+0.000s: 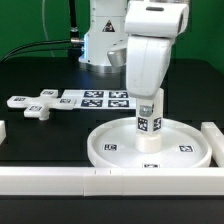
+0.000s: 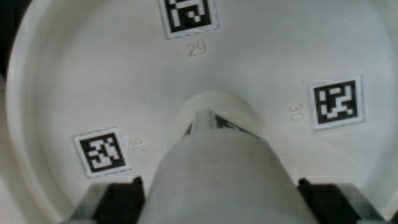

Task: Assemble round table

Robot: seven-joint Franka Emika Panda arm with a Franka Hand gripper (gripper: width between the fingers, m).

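Round table, partway through. The disc (image 1: 120,135), the largest part, lies flat on the black bench (image 1: 40,140) toward the exterior view's right, rim up, just behind the long white bar (image 1: 60,180) that runs along the front edge. It is white plastic, smooth and shallow, with square black-and-white tags spaced round its floor; three of them show in the wrist view. The leg (image 1: 150,124), a short white cylinder with tags on its side, stands upright on the disc's centre, where the hub should be. The hub itself is hidden under it, so I cannot tell whether the leg is fully seated or only resting there. The hand (image 2: 219,197) has the leg clamped: the wrist view shows the dark fingers (image 2: 121,196) pressed against its two sides near the top. The cross-shaped foot (image 1: 35,108) lies loose on the bench well apart at the exterior view's left, touching the end of the marker board (image 1: 95,98). Judged status: leg placement in hand, perhaps being tightened. Left to do: finish the leg joint, then fetch and fit the foot onto the leg's free end.
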